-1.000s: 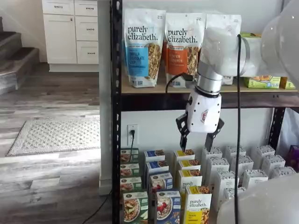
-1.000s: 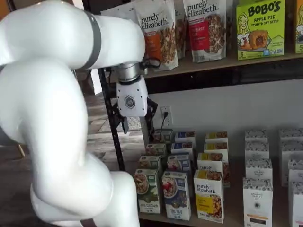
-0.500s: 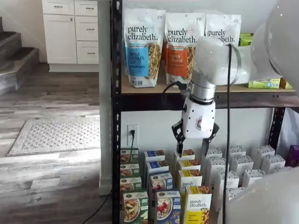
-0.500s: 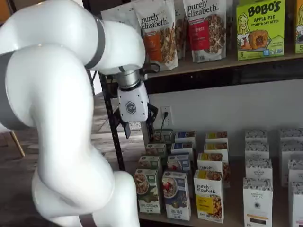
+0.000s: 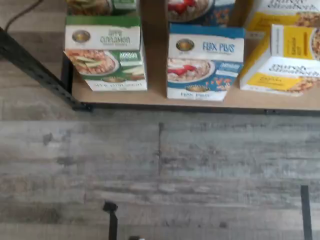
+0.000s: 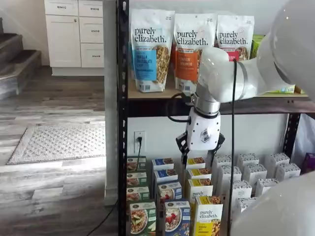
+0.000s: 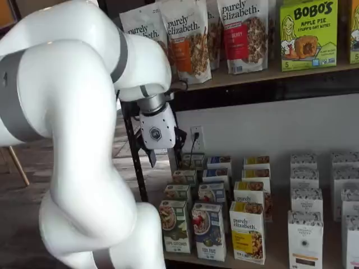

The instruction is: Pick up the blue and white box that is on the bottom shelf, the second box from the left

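- Wrist view: I'm looking straight down at the front edge of the bottom shelf (image 5: pixel 150 106). The blue and white box (image 5: pixel 204 62) stands upright at the front of its row, between the green box (image 5: pixel 105 52) and the yellow-and-white box (image 5: pixel 280 60), so it's the easy one to reach. Grey plank floor (image 5: pixel 160 170) below.
- Shelf view: my gripper (image 6: pixel 200 152) hangs above the rows, well clear of the box (image 6: pixel 176 218), fingers spread and empty. Rug (image 6: pixel 59 142) and white cabinets (image 6: pixel 74 32) off to the side.
- Other shelf view: gripper (image 7: pixel 162 159) out in front of the rack, box (image 7: pixel 209 231) untouched.
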